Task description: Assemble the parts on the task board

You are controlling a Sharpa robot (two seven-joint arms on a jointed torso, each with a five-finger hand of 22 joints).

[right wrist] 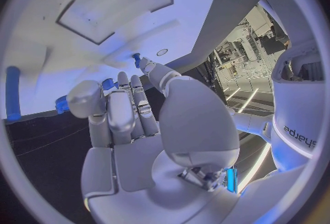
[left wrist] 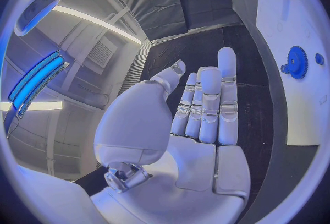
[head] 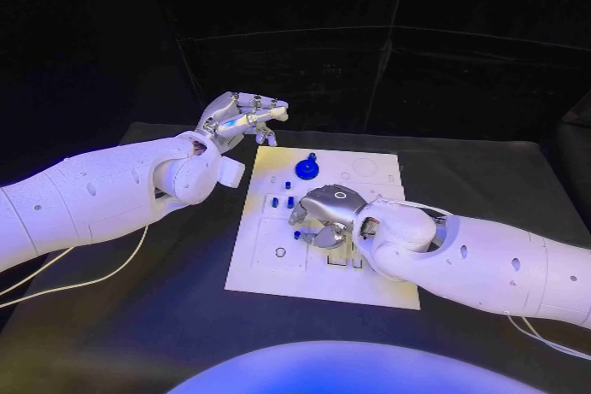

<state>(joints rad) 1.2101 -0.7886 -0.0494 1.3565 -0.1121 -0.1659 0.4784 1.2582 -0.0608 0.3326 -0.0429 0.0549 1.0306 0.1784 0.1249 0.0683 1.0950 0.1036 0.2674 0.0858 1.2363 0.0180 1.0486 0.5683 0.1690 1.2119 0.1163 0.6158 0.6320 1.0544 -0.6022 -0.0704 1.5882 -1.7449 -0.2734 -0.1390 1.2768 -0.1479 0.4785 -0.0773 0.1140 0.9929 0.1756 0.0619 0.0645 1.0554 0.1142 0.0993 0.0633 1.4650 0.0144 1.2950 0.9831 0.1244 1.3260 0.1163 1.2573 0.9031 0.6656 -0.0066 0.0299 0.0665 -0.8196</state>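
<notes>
The white task board [head: 370, 279] lies in the middle of the table. A blue gear [head: 308, 166] stands near its far edge, and small blue pegs [head: 282, 202] sit by its left side. My right hand [head: 326, 216] hangs low over the board's middle with its fingers pointing down. One fingertip [right wrist: 148, 65] sits next to a small blue peg [right wrist: 136, 60], also seen as the peg [head: 297, 234]; the thumb's tip is right at it. My left hand [head: 240, 116] hovers above the board's far left corner, fingers [left wrist: 209, 103] stretched out and holding nothing. The gear [left wrist: 297, 61] lies to its right.
The board has shallow recesses and slots [head: 348, 259] near my right hand and faint round outlines [head: 367, 167] at its far right. The black table [head: 148, 326] surrounds it. Thin white cables [head: 74, 283] trail under my left arm.
</notes>
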